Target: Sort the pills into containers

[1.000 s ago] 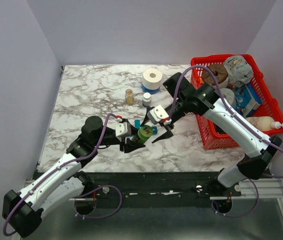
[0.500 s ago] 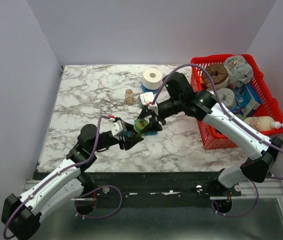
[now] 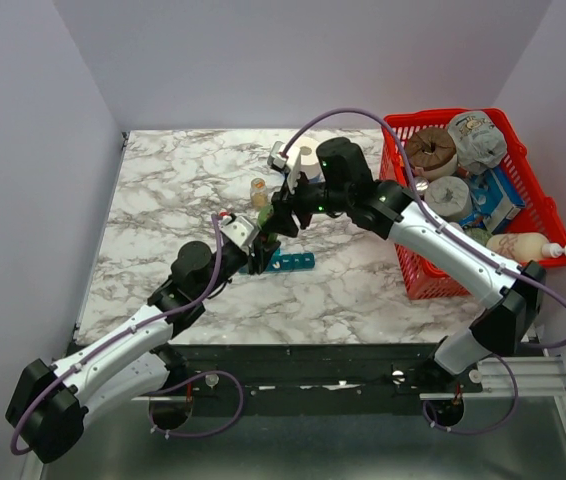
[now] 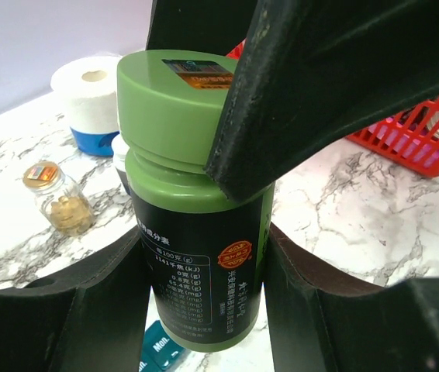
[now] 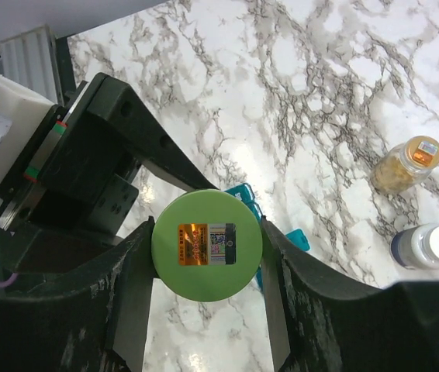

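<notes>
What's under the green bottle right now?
The teal pill organizer lies below the green bottle, one lid marked Mon. showing. The bottle hides most of it in the wrist views; whether any compartment holds pills cannot be seen.

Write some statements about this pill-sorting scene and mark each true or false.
1. The left gripper holds the green bottle by its body. True.
2. The right gripper is closed on the bottle's green cap. True.
3. The cap is already off. False: it sits on the bottle.
4. The toilet paper roll lies in the red basket. False: it stands on the table.
5. The teal pill organizer lies on the table below the bottle. True.
</notes>
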Controlling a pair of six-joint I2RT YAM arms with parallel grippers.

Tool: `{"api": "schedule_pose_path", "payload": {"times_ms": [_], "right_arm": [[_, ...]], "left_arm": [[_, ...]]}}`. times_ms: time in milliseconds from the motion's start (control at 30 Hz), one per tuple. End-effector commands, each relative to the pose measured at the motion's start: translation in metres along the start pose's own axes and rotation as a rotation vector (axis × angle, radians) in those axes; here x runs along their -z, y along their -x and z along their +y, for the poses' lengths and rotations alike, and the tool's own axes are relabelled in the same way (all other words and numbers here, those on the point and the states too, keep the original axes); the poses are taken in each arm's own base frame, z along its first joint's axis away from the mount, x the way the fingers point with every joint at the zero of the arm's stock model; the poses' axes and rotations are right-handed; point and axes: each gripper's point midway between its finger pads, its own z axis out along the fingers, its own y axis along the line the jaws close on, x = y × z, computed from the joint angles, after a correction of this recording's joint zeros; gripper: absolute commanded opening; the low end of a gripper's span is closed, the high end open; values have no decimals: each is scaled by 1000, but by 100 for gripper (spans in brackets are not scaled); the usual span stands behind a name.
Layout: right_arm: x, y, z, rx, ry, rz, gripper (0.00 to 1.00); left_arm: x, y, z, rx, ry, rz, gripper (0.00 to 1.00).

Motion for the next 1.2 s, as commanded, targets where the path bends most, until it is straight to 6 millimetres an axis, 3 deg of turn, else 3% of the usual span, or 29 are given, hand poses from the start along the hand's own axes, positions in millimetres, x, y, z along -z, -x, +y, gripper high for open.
{"api": "schedule_pose_path", "payload": {"times_ms": [0,33,133,267,367,567,667,767,1000,1167], "right_arm": [[3,-37,35,-64,155,173,66],[5,-32,42,-32,204,162,79],[17,-11,48,40,236,126,96],[43,28,52,147,256,32,100],[61,41,58,240,289,4,100],[87,44,76,521,372,-66,100],[98,34,95,688,520,-93,100],[99,26,110,697,629,-118,99],[85,8,107,662,667,-75,91],[83,5,106,614,651,-54,77]], "left_arm": [[2,89,9,-46,34,-263,0],[2,87,5,-51,12,-252,0],[4,78,-9,-69,-79,-219,0],[11,69,-25,-74,-180,-180,0],[19,63,-35,-76,-251,-151,0],[35,60,-60,-112,-423,-120,0],[44,60,-76,-107,-530,-99,0],[51,58,-91,-89,-634,-73,0],[57,61,-102,-50,-713,-71,0],[55,58,-104,-40,-727,-55,0]]}}
